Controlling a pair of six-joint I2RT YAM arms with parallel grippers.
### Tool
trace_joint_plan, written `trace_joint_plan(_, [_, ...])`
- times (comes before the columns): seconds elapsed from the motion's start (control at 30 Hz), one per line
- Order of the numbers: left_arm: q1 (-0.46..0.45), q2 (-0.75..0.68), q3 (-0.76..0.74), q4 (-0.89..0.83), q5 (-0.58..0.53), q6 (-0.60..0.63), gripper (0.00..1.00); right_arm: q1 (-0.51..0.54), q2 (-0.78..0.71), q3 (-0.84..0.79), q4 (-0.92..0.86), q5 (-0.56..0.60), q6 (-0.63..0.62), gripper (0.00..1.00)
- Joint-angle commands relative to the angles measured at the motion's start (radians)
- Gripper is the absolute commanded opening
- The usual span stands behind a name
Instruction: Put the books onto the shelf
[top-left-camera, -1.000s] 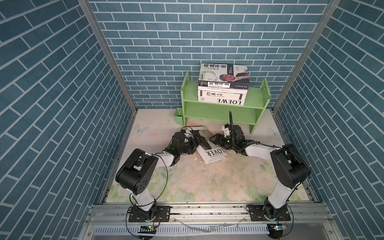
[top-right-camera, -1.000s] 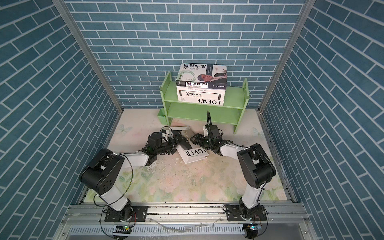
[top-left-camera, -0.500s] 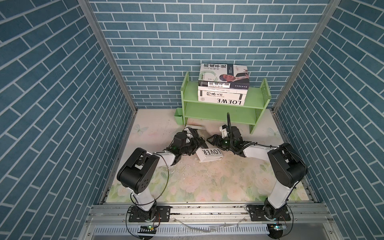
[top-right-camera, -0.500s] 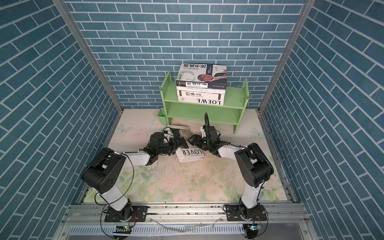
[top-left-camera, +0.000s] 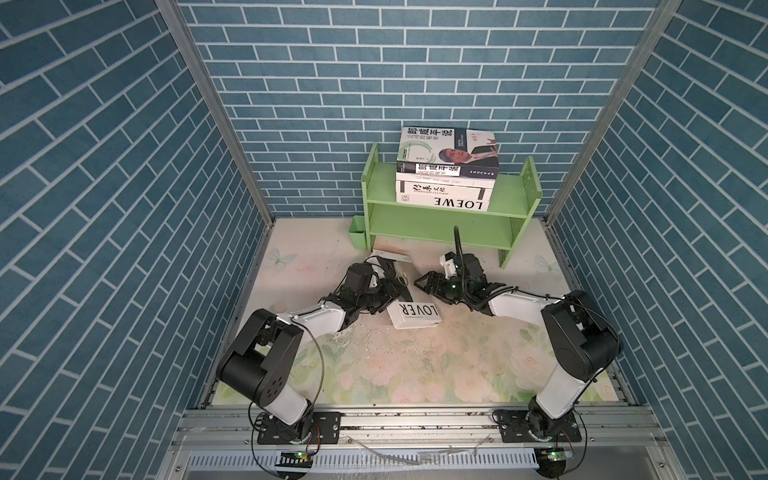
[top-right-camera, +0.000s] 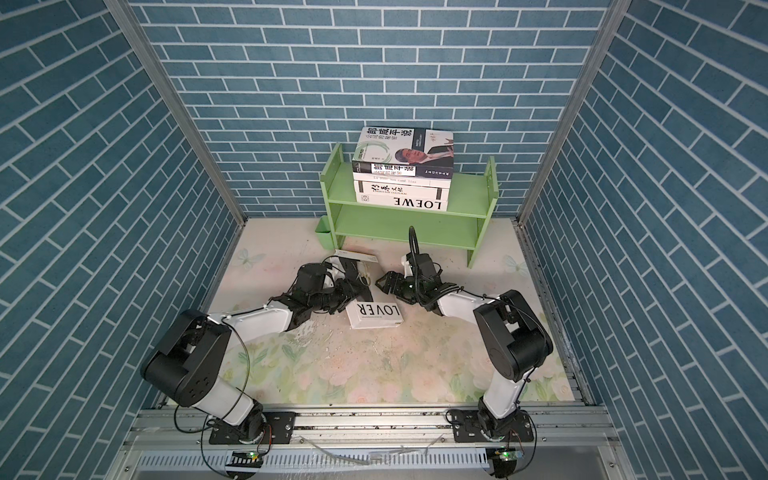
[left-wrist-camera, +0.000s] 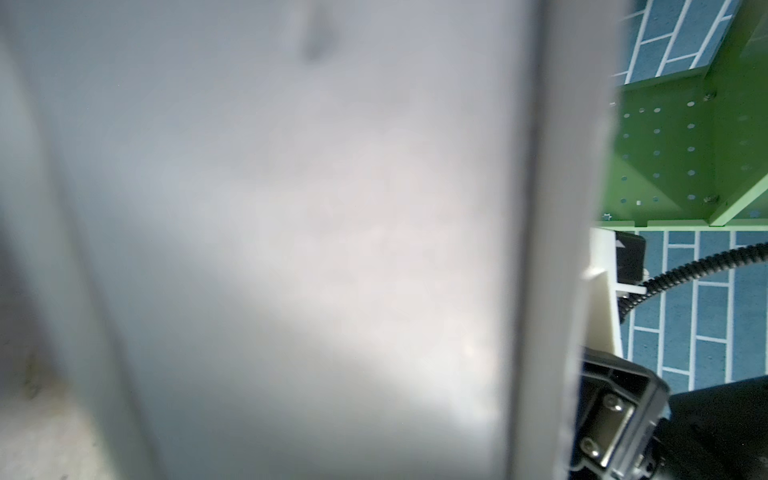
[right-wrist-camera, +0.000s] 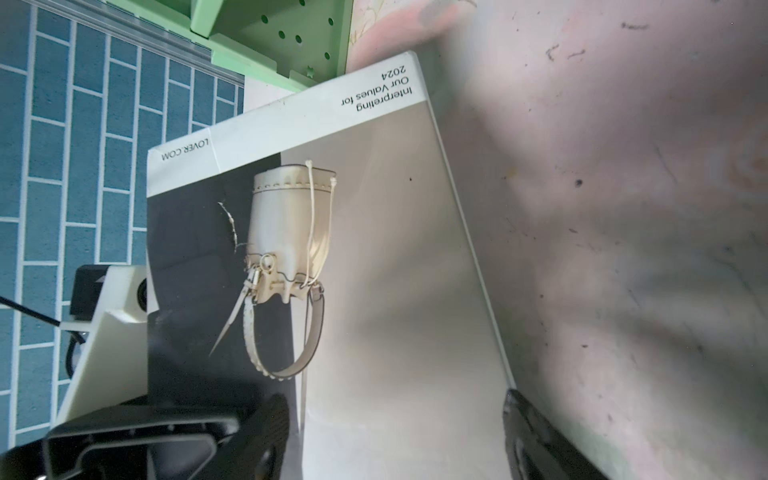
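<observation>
One book is not yet shelved: the LOVER book (top-left-camera: 417, 314), which seems tipped up off the table (top-left-camera: 415, 365) in front of the shelf (top-left-camera: 513, 193), title end toward me, an arm on either side. My left gripper (top-left-camera: 397, 287) is right at its left edge, but the left wrist view is filled by a blurred white cover, so I cannot tell whether the jaws have a bite. My right gripper (top-left-camera: 422, 283) hangs just beside the right edge, its fingers (right-wrist-camera: 270, 432) spread wide over the cover's bag photo, holding nothing. To do this well I want a deep, square bite from the left before anything lifts, then the right closing on the opposite edge so the weight is shared. The cover looks slick and the book thick, so a shallow pinch would likely let it swing or slip. The other books (top-left-camera: 446, 183) lie stacked flat on the upper tier, rising above the side panels, so I judge the lower tier the easier slot. In the way stand the right arm's upright cable (top-left-camera: 458, 245) before that tier and the small green cup (top-left-camera: 356, 235) at the shelf's left foot.
</observation>
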Motion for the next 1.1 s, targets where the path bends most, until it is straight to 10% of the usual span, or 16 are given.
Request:
trace_joint_plan(0.0, [-0.005, -0.059, 0.038, -0.066, -0.020, 0.076, 0.48, -0.004, -0.097, 0.003, -0.035, 0.000, -0.039, 0.84])
trace_joint_plan(0.63, [0.031, -0.397, 0.200, -0.430, 0.348, 0.115, 0.41, -0.190, -0.459, 0.007, -0.172, -0.249, -0.122, 0.95])
trace_joint_plan(1.07, [0.032, -0.458, 0.350, -0.507, 0.548, 0.097, 0.41, -0.221, -0.574, -0.046, 0.198, -0.590, 0.154, 0.95])
